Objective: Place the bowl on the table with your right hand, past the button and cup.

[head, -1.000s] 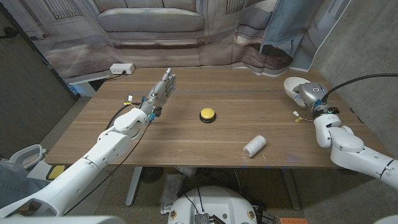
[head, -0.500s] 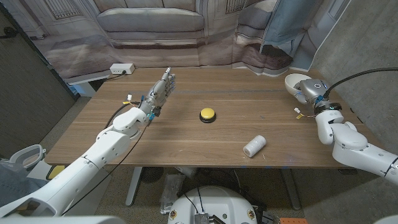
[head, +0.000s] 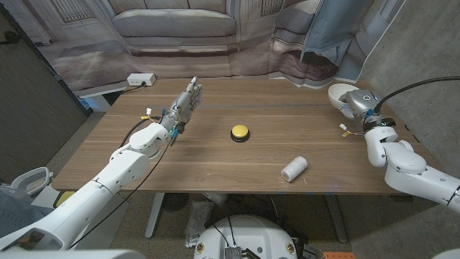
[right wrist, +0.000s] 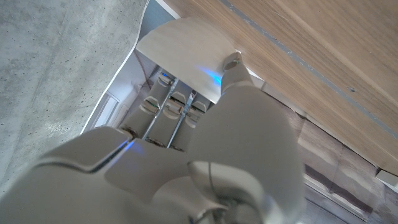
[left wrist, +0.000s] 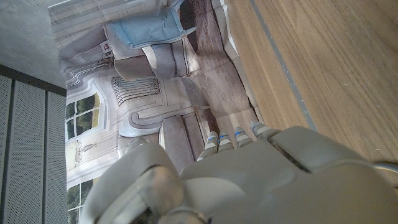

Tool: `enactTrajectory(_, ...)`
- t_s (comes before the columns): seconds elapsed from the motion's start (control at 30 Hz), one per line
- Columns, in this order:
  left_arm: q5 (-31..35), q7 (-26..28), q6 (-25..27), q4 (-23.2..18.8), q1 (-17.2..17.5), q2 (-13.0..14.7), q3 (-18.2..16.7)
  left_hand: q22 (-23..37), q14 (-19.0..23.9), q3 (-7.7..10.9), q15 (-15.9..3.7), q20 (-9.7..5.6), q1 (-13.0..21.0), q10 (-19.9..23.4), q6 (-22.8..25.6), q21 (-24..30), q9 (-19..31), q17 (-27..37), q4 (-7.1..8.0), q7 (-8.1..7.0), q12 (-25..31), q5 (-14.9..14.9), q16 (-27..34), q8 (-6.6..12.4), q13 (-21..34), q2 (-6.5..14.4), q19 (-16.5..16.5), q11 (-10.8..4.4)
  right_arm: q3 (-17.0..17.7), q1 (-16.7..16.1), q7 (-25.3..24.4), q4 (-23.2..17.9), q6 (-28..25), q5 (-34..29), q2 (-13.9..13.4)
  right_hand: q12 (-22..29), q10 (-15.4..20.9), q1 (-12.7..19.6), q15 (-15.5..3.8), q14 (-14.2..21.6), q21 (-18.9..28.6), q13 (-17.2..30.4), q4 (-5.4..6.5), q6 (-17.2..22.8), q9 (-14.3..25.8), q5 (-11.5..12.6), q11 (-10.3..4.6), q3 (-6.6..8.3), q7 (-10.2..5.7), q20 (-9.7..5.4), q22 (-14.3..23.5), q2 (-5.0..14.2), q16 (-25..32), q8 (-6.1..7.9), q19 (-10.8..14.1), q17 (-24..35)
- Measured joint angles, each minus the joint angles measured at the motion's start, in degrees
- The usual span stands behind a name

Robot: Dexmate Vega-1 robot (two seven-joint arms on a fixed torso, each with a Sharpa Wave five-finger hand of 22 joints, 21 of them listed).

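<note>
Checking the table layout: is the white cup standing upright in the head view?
No, the white cup lies on its side on the wooden table, nearer the robot than the yellow button.

Button (head: 240,132) at the worktop's (head: 215,162) centre; cup (head: 293,168) on its side nearer the front, to its right. Bowl (head: 339,94) in the right hand (head: 357,103) at the far right corner. Left hand (head: 186,105) left of the button.
</note>
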Motion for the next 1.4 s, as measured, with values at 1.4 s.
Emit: enactTrajectory(1.4,-0.35,0.69,-1.02,-1.87,2.75,0.91,-1.33,0.0,0.0,-0.56,0.0,0.0,0.23,0.0,0.0,0.0,0.0,0.0,-0.09,0.0,0.0,-0.22,0.0,0.0,0.0,0.23,0.0,0.0,1.08,-1.25,-1.07,-3.28,4.35,-2.0,1.21,-0.1,0.7,0.0,-0.4,0.82,0.65,0.01,0.0,0.21,-0.04,-0.1,-0.08,-0.31,0.2,0.0,-1.06,0.0,-0.18,-0.27,0.0,0.22)
